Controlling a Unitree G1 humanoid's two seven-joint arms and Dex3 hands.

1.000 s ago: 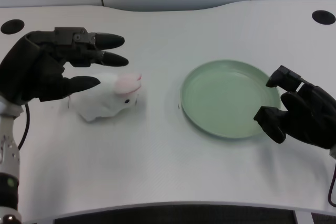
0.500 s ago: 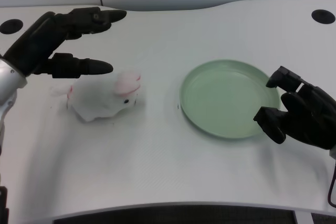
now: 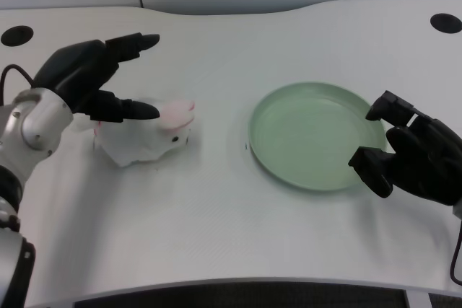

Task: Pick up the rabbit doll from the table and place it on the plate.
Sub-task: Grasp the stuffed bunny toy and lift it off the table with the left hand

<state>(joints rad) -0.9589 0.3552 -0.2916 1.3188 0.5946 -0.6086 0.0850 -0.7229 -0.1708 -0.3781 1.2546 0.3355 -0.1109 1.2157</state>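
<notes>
We are at the reach-and-grasp step: the rabbit doll [image 3: 148, 135] lies on the white table [image 3: 216, 214], not yet lifted, at about nine o'clock from the plate [image 3: 315, 135] and well apart from it. Our left hand [image 3: 90, 81] hangs over the doll's rear end, at roughly ten o'clock from its head. Its fingers are spread and hold nothing; one lower fingertip [image 3: 144, 111] lies across the top of the doll's back, though we cannot tell whether it touches the fabric or only passes above it. The upper fingers point toward two o'clock, clear of the doll.

As we judge it, the next move calls for us to lower the hand so the fingers come down on both sides of the body, then close around it before any lift. After that the carry runs toward three o'clock, over the near rim of the plate.

The doll looks soft and plush: a white, rounded, low body, pale pink ears folded over the head, a small dark eye. It should give under pressure, so a firm wrap seems safer than a light pinch. The plate is pale green, round, smooth and glossy, with a shallow raised rim. The tabletop is matte white with a fine texture.
</notes>
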